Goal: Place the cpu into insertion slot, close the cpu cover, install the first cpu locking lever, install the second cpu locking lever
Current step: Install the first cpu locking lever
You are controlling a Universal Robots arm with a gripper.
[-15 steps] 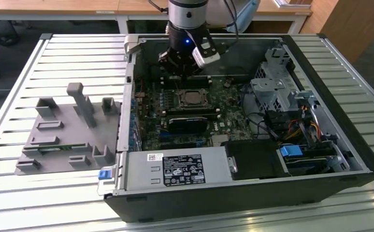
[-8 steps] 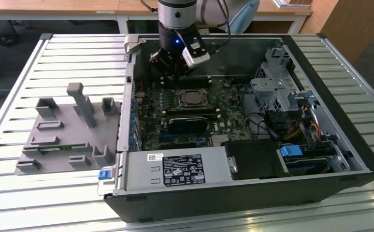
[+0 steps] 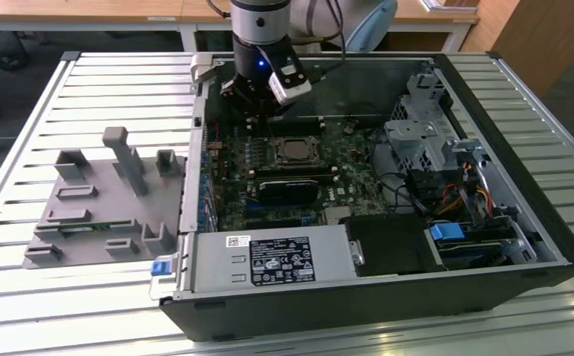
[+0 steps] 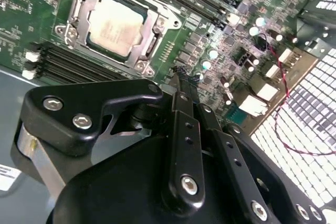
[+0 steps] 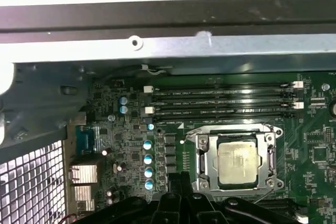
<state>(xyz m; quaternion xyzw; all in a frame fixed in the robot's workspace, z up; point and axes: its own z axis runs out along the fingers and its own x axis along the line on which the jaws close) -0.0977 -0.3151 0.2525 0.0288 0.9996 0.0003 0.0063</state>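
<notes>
From my station, starting at the exterior view's left, the slatted metal surface (image 3: 30, 89) carries a grey plastic fixture (image 3: 89, 215) with several upright posts. Just beside it lies the open computer case (image 3: 366, 311), with the grey power supply (image 3: 267, 259) along its near wall.

The arm hangs over the far side of the green board. The claw (image 3: 255, 117) points down, just short of the socket and not touching it. In the second wrist view its fingertips (image 4: 180, 74) are pressed together with nothing between them, so I read it as clenched and empty. The first wrist view shows the same closed tips (image 5: 177, 178) low in the picture.

The cpu (image 3: 293, 152) is already seated in the insertion slot (image 5: 202, 184), and its dull metal top (image 5: 237, 163) faces up and sits level. The cpu cover (image 5: 210, 150) lies flat around it, framing the chip (image 4: 115, 24) on all four sides. Thin wire levers run along the frame's edges, but I cannot tell whether they are hooked down. The long black memory slots (image 5: 220, 103) run just beside the socket.

At the exterior view's right, inside the case, is a silver drive cage (image 3: 420, 141), with bundled cables nearer the front.
</notes>
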